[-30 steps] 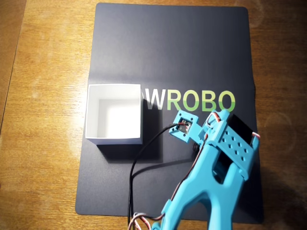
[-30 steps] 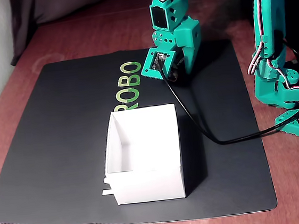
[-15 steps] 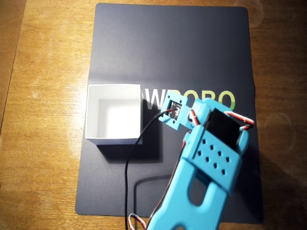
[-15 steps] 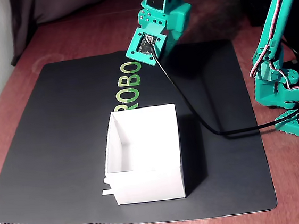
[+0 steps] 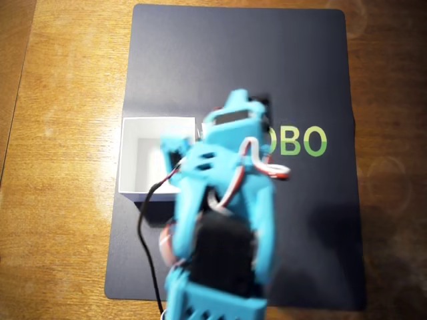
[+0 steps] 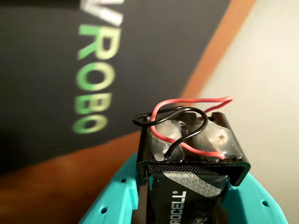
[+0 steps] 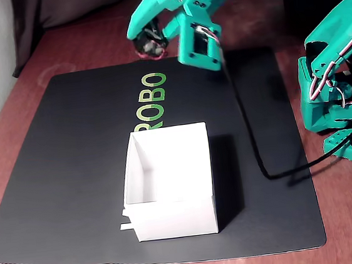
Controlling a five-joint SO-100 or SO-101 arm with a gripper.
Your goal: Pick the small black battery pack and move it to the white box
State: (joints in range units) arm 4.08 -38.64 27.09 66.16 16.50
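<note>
Battery pack (image 6: 191, 158), black, red and black wires looped at its end, was clamped between the teal gripper (image 7: 149, 43) jaws, raised clear of the black mat (image 7: 72, 162), beyond the far side of the empty white box (image 7: 173, 224).

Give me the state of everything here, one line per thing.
Small black battery pack: gripped, lifted clear of the mat, red and black wires looped at its end.
Teal two-finger gripper: shut on the battery pack, raised.
Square white cardboard box: lidless, empty, upright on the mat.
Black mat: flat on the wooden table.
</note>
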